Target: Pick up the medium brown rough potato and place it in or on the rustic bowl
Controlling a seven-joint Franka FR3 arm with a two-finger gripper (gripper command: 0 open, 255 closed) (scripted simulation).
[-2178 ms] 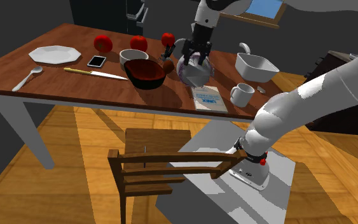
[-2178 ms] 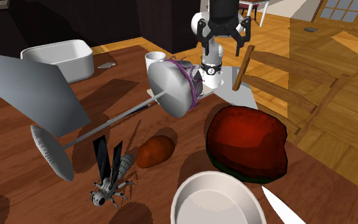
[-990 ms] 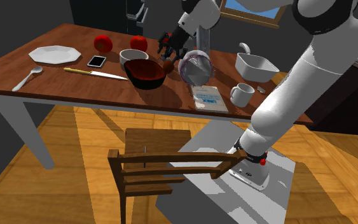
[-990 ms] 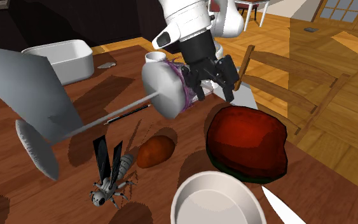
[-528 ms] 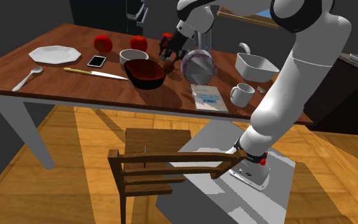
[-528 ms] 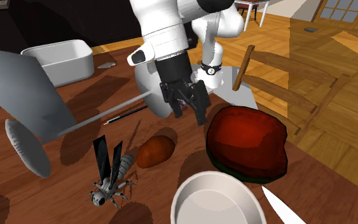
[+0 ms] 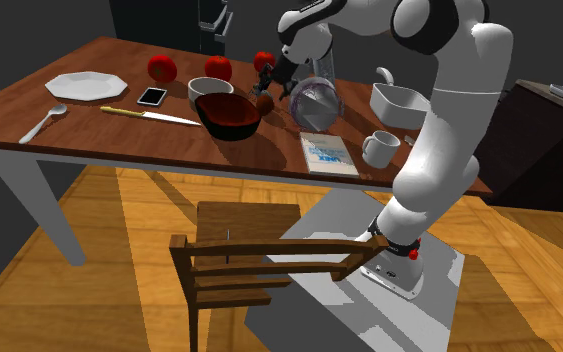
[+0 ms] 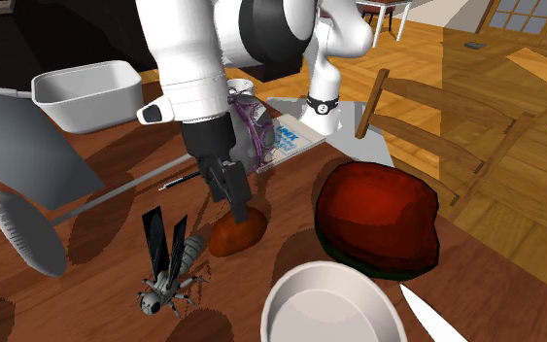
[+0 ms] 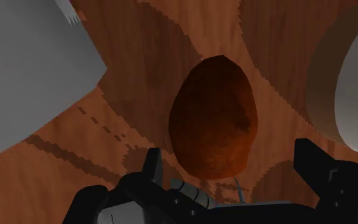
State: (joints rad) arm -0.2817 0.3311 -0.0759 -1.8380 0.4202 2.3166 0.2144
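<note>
One white plate sits upper left on the wooden table in shoulder view. Toward centre is the dark red rustic bowl, w/ the brown potato just beside its right rim, on the tabletop. Right above the potato hangs the gripper. Further right: book, then white mug. Second exterior view: potato at lower centre, gripper tips at its upper edge, bowl to its right. Wrist view: fingers spread apart, potato lying btwn them, not clasped.

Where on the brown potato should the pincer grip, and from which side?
Probably across its middle, on the two long flanks, coming down from above. The potato lies flat on the table, egg-shaped, and the open pincer is lined up across its narrow width.
</note>
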